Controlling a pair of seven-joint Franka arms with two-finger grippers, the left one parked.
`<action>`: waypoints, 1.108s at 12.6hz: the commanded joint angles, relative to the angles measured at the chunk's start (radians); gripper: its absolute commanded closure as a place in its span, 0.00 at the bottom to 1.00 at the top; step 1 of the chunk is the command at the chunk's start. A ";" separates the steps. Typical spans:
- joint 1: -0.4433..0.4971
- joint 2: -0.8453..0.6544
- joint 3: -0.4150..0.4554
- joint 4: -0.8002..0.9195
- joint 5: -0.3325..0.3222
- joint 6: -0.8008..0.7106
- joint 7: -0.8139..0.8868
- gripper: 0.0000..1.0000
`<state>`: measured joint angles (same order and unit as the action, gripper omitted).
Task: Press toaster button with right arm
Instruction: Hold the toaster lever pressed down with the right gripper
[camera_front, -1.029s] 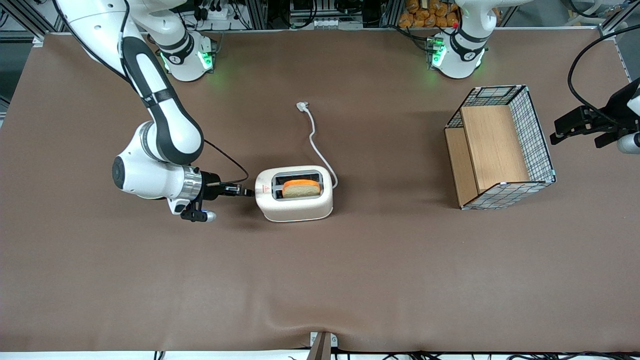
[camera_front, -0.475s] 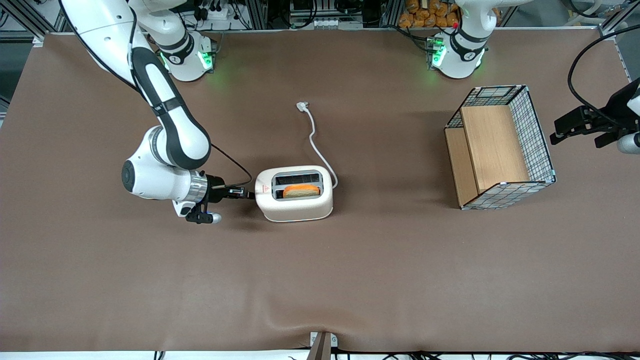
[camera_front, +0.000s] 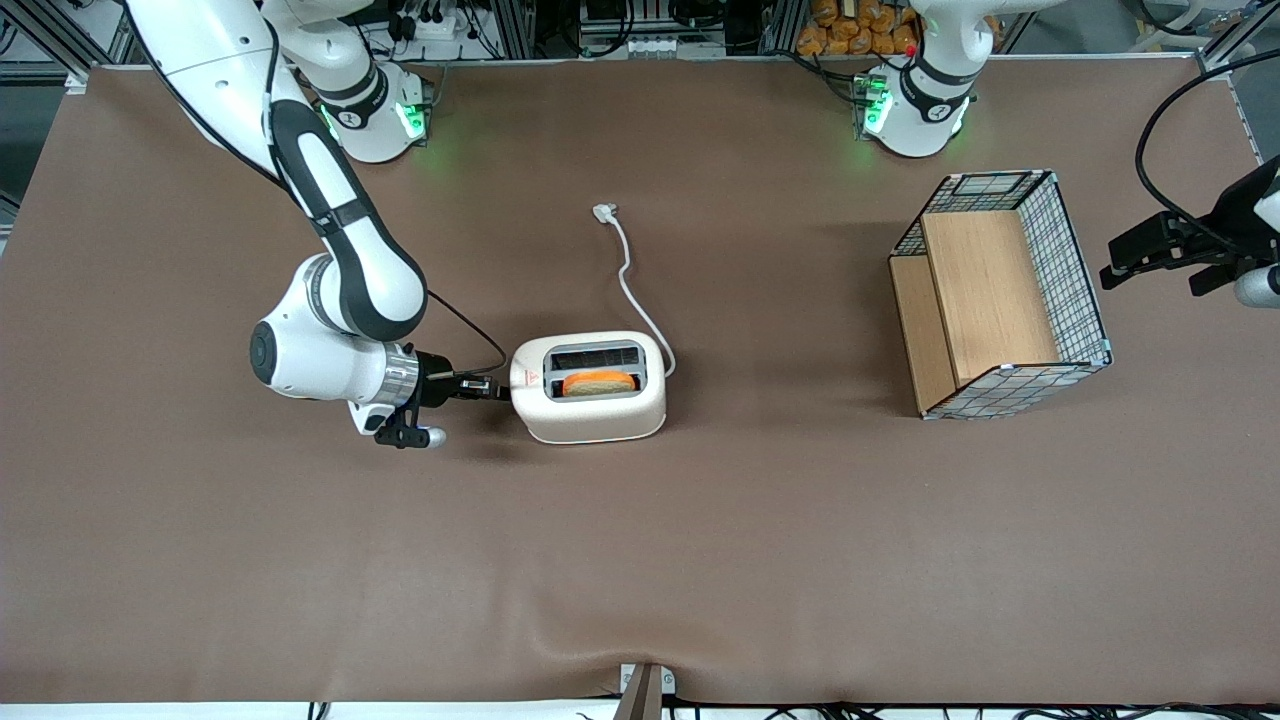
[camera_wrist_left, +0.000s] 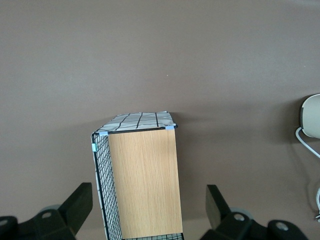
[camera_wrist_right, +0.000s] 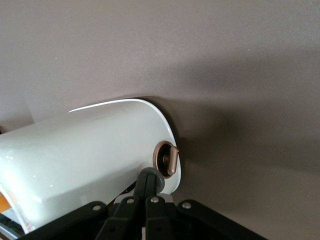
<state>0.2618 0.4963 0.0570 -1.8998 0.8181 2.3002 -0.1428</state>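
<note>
Your gripper (camera_front: 488, 387), fingers together, bears on the toaster button (camera_wrist_right: 150, 177) at the end face of the toaster (camera_front: 588, 387), mid-table. Off-axis force may slip off or shove the toaster.

The right arm (camera_front: 340, 250) reaches low over the table, its slim black hand (camera_front: 492, 387) pointing steeply down with fingers (camera_wrist_right: 150, 182) pressed together.
</note>
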 joint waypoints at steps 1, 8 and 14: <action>0.033 0.050 0.007 -0.001 0.052 0.079 -0.069 1.00; 0.033 0.051 0.007 -0.005 0.072 0.079 -0.095 1.00; 0.033 0.051 0.007 -0.005 0.072 0.079 -0.095 1.00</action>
<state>0.2621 0.4963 0.0547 -1.9049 0.8387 2.3035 -0.1737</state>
